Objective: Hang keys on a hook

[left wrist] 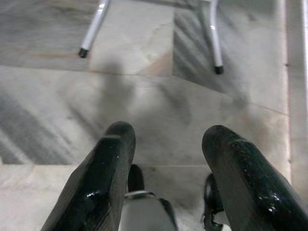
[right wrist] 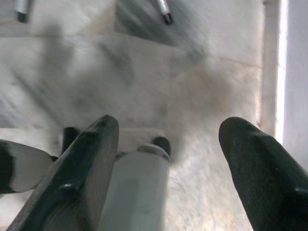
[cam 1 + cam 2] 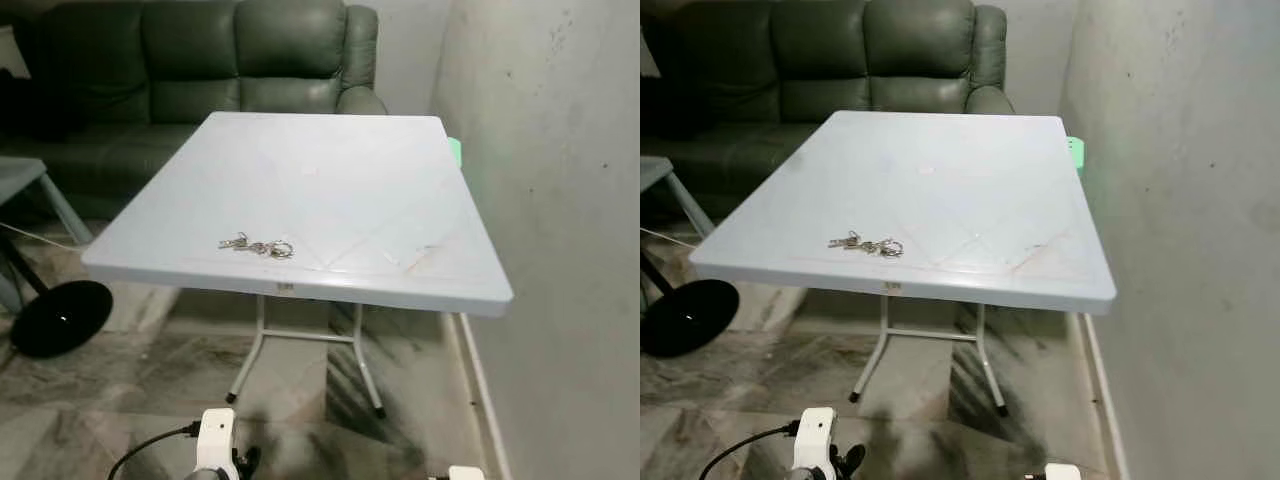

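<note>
Head views: the keys (image 3: pixel 256 245) lie near the table (image 3: pixel 400 200) front edge, stretched left–right, left of centre — nearer the left arm. Wrist views: left gripper (image 1: pixel 166 139) and right gripper (image 2: pixel 166 127) hang spread over the floor, below the table.

A home living room: green leather sofa (image 3: pixel 200 70), marble floor (image 3: pixel 150 380), plastic folding table (image 3: pixel 400 180).

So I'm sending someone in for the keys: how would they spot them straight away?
Find the pale square table in front of the green sofa, beside the wall. The keys lie near its front edge, toward the left: a small metal bunch with rings, the only object on the tabletop.
</note>
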### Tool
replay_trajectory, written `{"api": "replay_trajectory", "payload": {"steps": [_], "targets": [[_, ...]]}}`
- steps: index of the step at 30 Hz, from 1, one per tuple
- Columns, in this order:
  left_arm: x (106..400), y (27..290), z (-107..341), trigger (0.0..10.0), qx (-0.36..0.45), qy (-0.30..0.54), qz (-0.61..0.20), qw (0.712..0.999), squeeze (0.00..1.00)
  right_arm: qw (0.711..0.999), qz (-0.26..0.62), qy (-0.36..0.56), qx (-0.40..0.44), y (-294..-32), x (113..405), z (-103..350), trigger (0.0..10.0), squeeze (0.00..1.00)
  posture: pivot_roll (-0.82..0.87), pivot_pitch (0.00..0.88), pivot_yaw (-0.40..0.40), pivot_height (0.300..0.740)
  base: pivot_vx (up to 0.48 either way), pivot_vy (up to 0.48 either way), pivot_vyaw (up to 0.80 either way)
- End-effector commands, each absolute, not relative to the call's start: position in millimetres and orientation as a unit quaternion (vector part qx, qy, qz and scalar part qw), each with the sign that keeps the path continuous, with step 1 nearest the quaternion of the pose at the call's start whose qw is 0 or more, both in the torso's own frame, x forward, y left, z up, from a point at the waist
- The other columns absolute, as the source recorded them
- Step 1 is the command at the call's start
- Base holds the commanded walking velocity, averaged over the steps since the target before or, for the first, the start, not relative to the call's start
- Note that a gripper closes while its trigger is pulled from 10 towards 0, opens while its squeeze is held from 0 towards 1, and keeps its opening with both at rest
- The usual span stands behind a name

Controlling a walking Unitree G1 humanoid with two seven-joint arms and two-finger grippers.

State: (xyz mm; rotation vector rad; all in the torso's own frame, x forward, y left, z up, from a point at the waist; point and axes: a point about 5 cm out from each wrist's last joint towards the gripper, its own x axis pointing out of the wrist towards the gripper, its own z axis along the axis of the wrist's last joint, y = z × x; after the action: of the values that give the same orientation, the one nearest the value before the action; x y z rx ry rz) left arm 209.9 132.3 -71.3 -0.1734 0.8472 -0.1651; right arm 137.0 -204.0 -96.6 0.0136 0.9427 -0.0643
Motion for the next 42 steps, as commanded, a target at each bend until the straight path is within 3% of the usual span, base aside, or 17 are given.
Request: {"api": "replay_trajectory", "payload": {"steps": [1, 34, 42], "targets": [[206.9, 135.3, -73.0, 10.0, -0.082, 0.415, -0.078, 0.903, 0.0, 0.892, -0.035, 0.45, 0.015, -202.2, 138.4, -96.3, 10.0, 0.0, -0.02, 0.037, 0.021, 0.74, 0.0, 0.431, 0.0], [207.8, 135.0, -72.6, 10.0, -0.078, 0.415, -0.08, 0.903, 0.0, 0.892, -0.03, 0.45, 0.015, -203.4, 139.9, -95.6, 10.0, 0.0, -0.01, 0.004, 0.009, 0.74, 0.0, 0.435, 0.0], [209.4, 133.8, -71.9, 10.0, -0.082, 0.414, -0.072, 0.904, 0.0, 0.892, -0.028, 0.45, 0.013, -203.9, 139.8, -95.6, 10.0, 0.0, -0.01, 0.0, 0.007, 0.74, 0.0, 0.12, 0.0]]}}
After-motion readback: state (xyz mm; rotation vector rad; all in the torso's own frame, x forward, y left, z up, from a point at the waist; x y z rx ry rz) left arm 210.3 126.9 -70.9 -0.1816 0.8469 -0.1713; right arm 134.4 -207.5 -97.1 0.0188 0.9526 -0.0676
